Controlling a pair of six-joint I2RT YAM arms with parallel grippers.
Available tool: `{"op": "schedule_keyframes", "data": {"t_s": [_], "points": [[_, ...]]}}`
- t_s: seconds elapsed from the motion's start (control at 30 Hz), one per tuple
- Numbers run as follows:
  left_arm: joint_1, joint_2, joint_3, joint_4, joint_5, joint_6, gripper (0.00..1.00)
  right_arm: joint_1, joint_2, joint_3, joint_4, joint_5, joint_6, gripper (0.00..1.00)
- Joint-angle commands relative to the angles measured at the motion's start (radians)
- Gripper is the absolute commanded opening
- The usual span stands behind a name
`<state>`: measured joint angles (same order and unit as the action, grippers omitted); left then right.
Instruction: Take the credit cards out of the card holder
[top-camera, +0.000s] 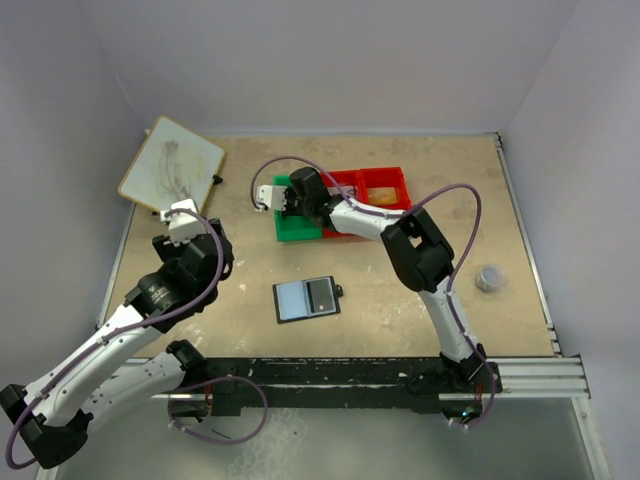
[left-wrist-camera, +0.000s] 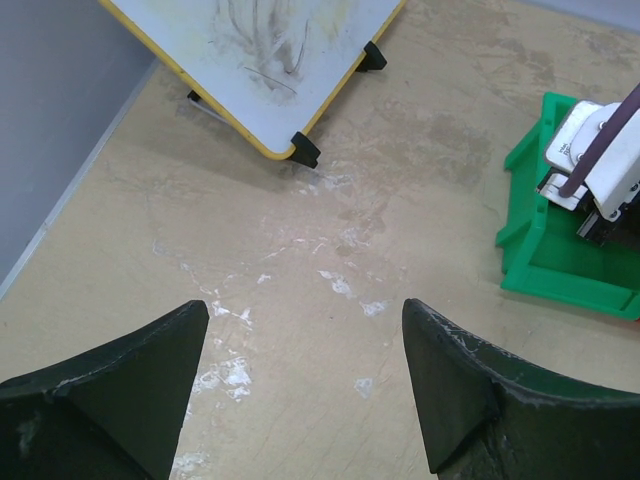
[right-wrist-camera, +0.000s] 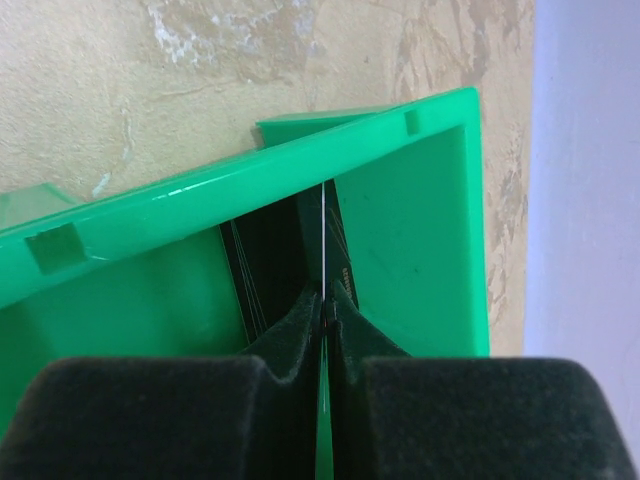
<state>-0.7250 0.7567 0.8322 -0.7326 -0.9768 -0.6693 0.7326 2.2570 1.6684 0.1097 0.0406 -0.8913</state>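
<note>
**Ana:** How far along are we with emptying the card holder (top-camera: 307, 298)?

**Ben:** Partway, I'd judge. It lies spread open on the table, well apart from the green bin (top-camera: 297, 230) on the side toward the arm bases. One half shows pale grey-blue; the other has a darker patch that may be a card left in a slot, but it is too small to be sure.

**Ana:** And the cards that are out?

**Ben:** One credit card (right-wrist-camera: 323, 230) hangs edge-on inside the green bin, seen only as a thin bright line. Under it, on the bin floor, lies something dark and flat (right-wrist-camera: 265, 275) — probably cards already dropped there, though I can't count them.

**Ana:** What does the right pincer (right-wrist-camera: 323, 300) have?

**Ben:** That one card. Its pads are pressed together on the card's upper edge, with no gap showing beyond the card itself, directly above the green bin. Letting go is what remains for this card.

**Ana:** The left pincer (left-wrist-camera: 305, 305)?

**Ben:** Spread wide and holding nothing — it hangs over bare table to the left of the green bin.
</note>
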Motion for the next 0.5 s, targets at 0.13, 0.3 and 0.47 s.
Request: {"op": "schedule_keyframes", "data": {"t_s": [0.13,0.3,0.47], "points": [[0.009,0.006,0.039,-0.002,-0.026,-0.008,0.77,-0.004,0.020,0.047,0.047,0.043,-0.051,0.10],[0.010,0.001,0.034,0.004,-0.029,-0.012,0.77,-0.006,0.025,0.040,0.055,0.046,-0.062,0.15],[0.013,0.002,0.034,0.004,-0.025,-0.011,0.77,-0.010,0.013,0.033,0.041,0.018,-0.058,0.27]]}}
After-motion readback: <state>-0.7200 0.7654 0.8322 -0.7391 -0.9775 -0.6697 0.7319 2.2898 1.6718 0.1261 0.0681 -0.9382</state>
